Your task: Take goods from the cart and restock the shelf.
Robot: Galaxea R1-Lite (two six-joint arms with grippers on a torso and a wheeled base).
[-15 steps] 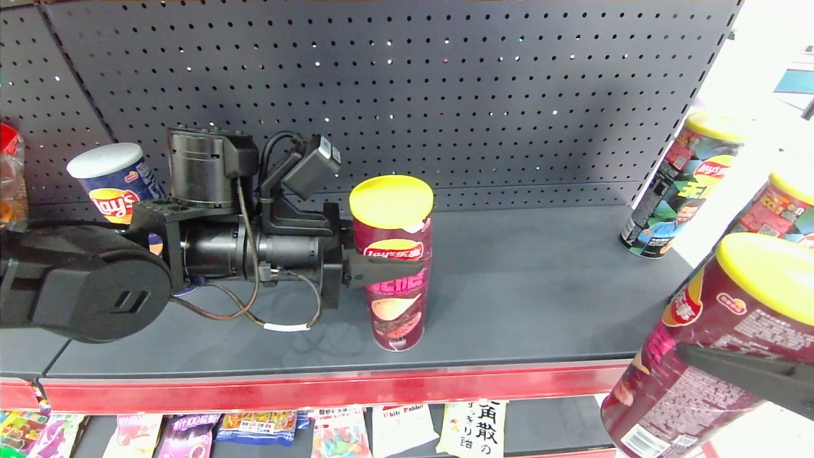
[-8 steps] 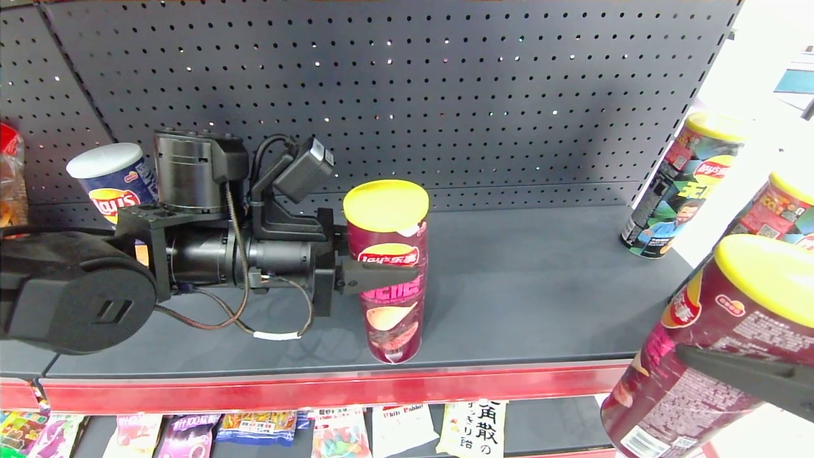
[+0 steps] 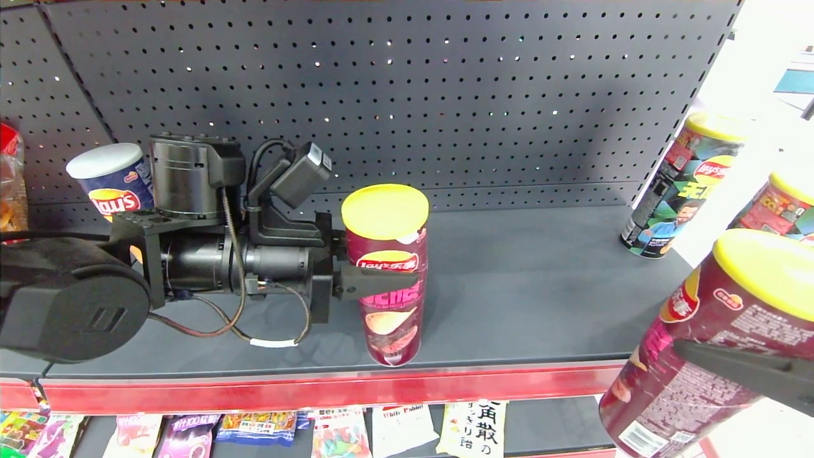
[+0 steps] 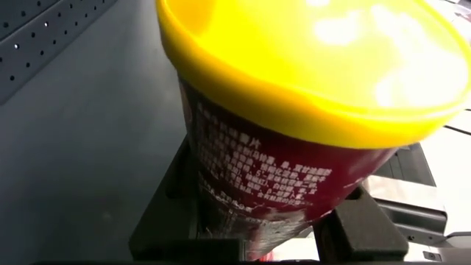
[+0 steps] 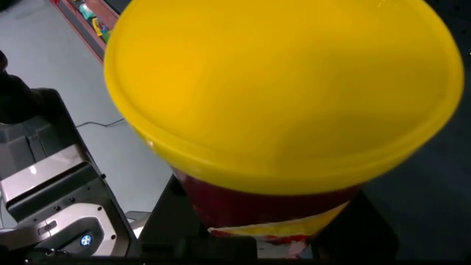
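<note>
Standing upright in the middle of the frame, the can (image 3: 389,318) is at the front edge of the shelf (image 3: 521,299). Whether its bottom touches the shelf cannot be told. The left gripper (image 3: 395,278) has its fingers closed around the can's middle. At the lower right, the right gripper (image 3: 750,375) is closed on a second can (image 3: 706,318), held off the shelf. A blue can (image 3: 113,184) at the upper left stands farther back. Neither held can looks let go yet, so both are left to place.

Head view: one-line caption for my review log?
Left end effector grips an upright maroon chip canister near the shelf's front edge; right end effector holds a second canister.
</note>
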